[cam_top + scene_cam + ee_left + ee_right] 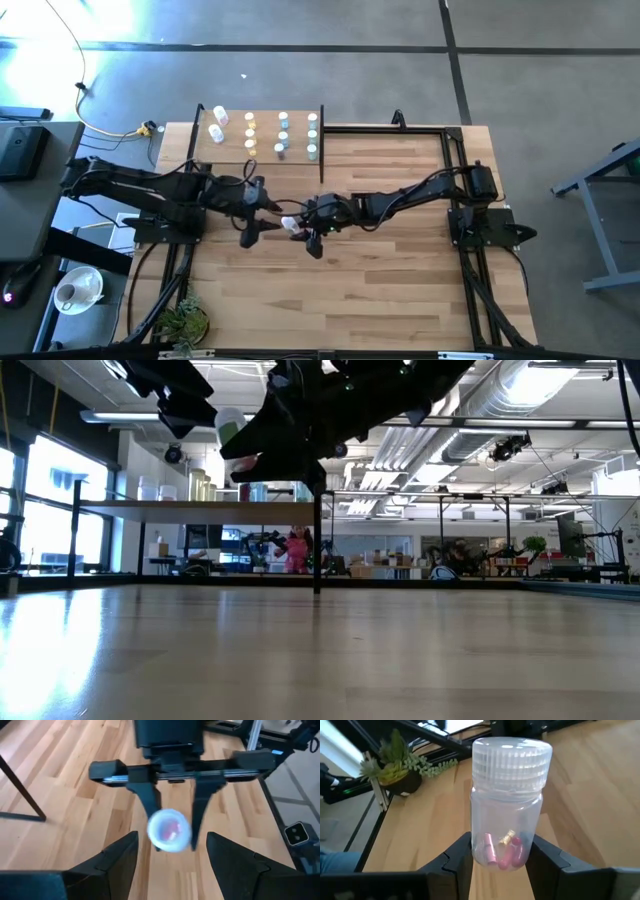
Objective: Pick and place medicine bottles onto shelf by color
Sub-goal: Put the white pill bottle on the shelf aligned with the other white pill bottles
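Fingers of the right gripper (499,862) pinch a clear pink-pill bottle (291,225) mid-frame, cap toward the left gripper (262,208), whose fingers gape empty just left; shelf (262,150) above.

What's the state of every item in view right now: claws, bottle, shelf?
Right claw: shut on the clear plastic medicine bottle with pink capsules, raised above the table.
Clear plastic medicine bottle with pink capsules: capped, held up off the tabletop between the two arms.
Left claw: open, empty, facing the held bottle.
Small light-wood shelf with black posts: holds about a dozen bottles standing in columns.
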You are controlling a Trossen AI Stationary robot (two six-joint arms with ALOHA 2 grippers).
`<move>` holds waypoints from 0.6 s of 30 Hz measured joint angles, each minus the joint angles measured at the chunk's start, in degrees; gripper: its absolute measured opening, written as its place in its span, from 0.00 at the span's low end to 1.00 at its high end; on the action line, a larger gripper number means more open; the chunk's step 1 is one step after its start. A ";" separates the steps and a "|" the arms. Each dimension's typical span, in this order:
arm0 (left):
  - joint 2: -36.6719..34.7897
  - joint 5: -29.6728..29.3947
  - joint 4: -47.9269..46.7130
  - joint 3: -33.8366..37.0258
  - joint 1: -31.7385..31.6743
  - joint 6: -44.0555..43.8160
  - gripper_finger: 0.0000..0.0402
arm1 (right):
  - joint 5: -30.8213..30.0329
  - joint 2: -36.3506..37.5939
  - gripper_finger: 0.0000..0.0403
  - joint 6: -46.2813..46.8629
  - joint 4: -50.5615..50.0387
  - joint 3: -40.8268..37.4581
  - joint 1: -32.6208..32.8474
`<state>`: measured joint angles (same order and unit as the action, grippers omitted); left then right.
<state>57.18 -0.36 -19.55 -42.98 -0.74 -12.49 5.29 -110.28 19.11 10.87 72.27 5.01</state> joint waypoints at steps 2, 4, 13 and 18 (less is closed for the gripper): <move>1.42 0.49 0.16 -0.61 -0.33 0.00 0.56 | 0.68 0.00 0.33 -0.08 -0.07 0.00 0.35; 2.82 1.49 0.21 -1.27 -0.62 0.00 0.56 | 0.95 0.00 0.33 -0.82 0.00 0.00 0.64; 7.72 8.41 0.24 -3.44 -0.80 0.04 0.56 | 0.80 0.00 0.33 -1.59 0.09 0.00 1.10; 8.86 8.68 0.79 -3.44 -0.80 0.15 0.56 | 0.61 0.00 0.33 -1.59 0.09 0.00 1.12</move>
<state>66.04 8.32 -18.77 -46.41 -1.54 -12.34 5.89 -110.28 17.52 10.96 72.27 6.13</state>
